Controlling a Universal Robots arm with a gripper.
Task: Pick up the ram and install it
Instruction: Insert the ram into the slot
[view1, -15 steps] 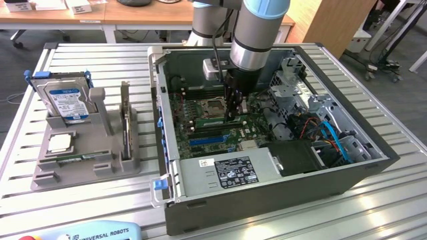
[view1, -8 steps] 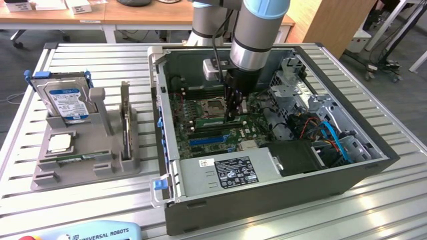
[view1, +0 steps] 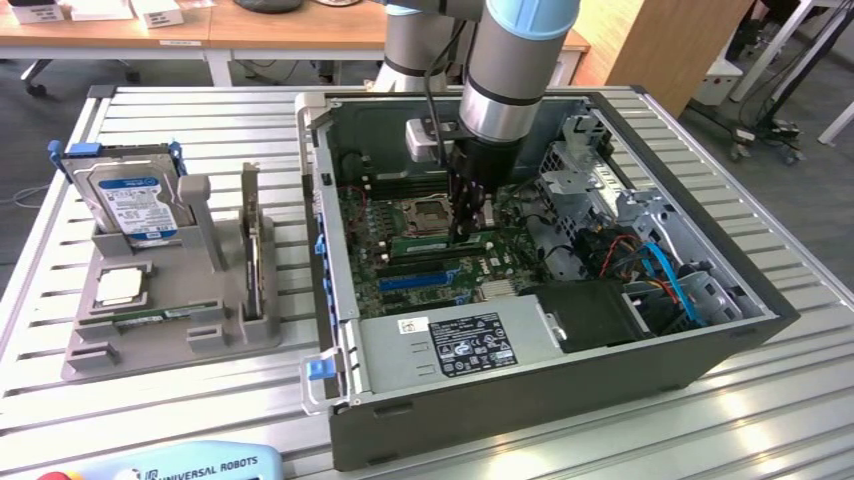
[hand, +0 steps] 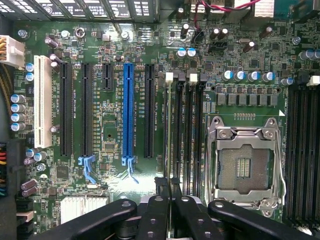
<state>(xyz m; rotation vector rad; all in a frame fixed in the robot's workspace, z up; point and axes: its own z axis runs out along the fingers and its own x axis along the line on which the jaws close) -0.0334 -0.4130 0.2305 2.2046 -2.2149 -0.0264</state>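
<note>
Just past the power supply (view1: 454, 345) and the blue PCIe slot (view1: 414, 281), the ram (view1: 424, 243) is seen standing on edge at a DIMM slot beside the CPU socket (view1: 427, 212). The gripper (view1: 467, 232) is clamped tight on its top edge. Whether it's seated can't be told tbh. It'd be judged light, thin and stiff but fragile, so it's best held by the board's long edge, with chips and contacts left alone.
</note>
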